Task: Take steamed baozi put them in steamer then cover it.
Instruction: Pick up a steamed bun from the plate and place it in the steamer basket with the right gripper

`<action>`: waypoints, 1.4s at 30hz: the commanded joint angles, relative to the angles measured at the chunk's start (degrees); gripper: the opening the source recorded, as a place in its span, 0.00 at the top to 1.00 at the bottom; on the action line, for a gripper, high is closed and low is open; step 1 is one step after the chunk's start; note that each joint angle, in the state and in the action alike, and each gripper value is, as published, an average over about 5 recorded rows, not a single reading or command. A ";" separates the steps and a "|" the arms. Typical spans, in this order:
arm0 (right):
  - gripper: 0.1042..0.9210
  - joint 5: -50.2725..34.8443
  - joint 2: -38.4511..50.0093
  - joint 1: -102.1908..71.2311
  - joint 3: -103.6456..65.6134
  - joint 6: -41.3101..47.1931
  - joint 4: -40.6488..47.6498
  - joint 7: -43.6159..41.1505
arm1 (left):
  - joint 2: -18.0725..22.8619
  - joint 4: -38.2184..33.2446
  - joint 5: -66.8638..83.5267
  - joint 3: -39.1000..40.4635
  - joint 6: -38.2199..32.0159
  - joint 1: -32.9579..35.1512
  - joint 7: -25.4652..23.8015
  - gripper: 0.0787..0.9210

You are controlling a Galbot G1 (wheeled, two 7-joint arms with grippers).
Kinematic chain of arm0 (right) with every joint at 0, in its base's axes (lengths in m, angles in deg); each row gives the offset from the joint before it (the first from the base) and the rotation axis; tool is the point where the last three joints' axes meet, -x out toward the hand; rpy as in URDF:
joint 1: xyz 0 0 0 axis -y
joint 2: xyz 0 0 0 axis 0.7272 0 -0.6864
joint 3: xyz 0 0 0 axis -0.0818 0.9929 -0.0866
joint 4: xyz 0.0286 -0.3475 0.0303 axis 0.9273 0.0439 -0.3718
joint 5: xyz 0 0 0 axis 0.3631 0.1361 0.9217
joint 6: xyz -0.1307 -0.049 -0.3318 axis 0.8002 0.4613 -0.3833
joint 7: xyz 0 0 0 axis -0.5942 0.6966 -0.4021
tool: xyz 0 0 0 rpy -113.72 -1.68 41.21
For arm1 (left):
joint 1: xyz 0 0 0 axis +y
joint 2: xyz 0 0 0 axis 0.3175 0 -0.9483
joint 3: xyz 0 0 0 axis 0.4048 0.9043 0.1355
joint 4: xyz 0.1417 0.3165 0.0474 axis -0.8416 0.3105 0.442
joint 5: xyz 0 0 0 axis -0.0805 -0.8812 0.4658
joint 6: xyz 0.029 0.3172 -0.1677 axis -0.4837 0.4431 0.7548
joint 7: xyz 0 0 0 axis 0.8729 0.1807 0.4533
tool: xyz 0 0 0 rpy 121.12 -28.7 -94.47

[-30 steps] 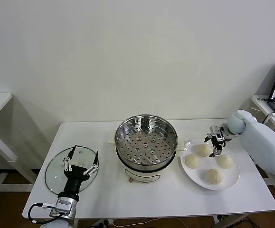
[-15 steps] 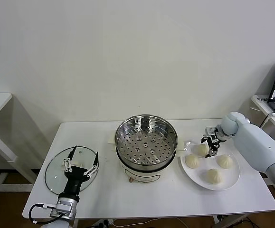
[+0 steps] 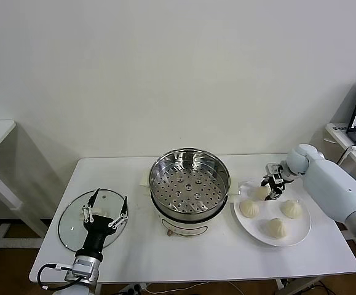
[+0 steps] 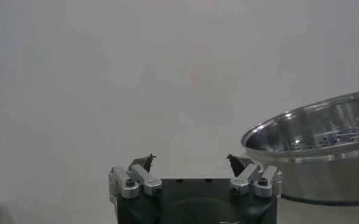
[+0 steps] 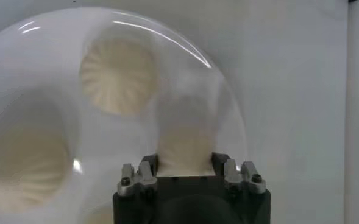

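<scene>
Right arm: reaches in from the right, its gripper (image 3: 268,186) clamped on 1 bun (image 3: 262,192) at the far left edge of the plate (image 3: 300,228).
Left arm: parked at the front left, gripper (image 3: 106,212) spread wide above the glass lid (image 3: 70,224).
Buns: the 3 others (image 3: 249,208) lie on the plate.
Steamer (image 3: 190,182): uncovered, mid-table, just left of the plate.
Room: bare table (image 3: 227,258) in front.

The right arm (image 3: 334,184), at the frame's right edge, was smooth pale-grey shell. The left arm (image 3: 90,252), lower left, was black with a silver cuff and a black cable; its gripper (image 3: 106,208) had silver, screwed fingers.
</scene>
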 commanded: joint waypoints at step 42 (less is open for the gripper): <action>0.39 2.02 -24.89 30.53 37.33 -43.54 -7.11 4.37 | -1.68 -0.55 0.96 -2.55 -0.20 0.12 -0.43 0.12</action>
